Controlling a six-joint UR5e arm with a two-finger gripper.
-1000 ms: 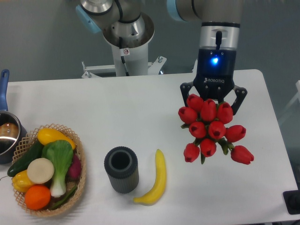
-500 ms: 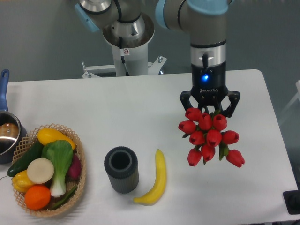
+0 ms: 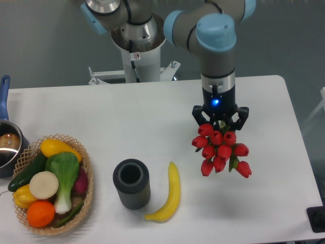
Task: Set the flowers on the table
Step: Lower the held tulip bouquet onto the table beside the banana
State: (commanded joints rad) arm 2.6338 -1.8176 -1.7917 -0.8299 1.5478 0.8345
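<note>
The flowers (image 3: 219,150) are a bunch of red tulips with green leaves, hanging head-down toward the camera under my gripper (image 3: 219,121). The gripper is shut on the bunch, whose stems are hidden behind the blooms. The gripper and flowers are over the right part of the white table (image 3: 152,117), to the right of the banana. I cannot tell whether the flowers touch the tabletop.
A yellow banana (image 3: 169,194) lies at the front middle, next to a dark grey ribbed cup (image 3: 131,183). A wicker basket of vegetables and fruit (image 3: 51,180) stands at the front left. A pot with a blue handle (image 3: 6,137) is at the left edge.
The gripper with the flowers has gone down toward the table and slightly left. The bunch looks smaller now.
</note>
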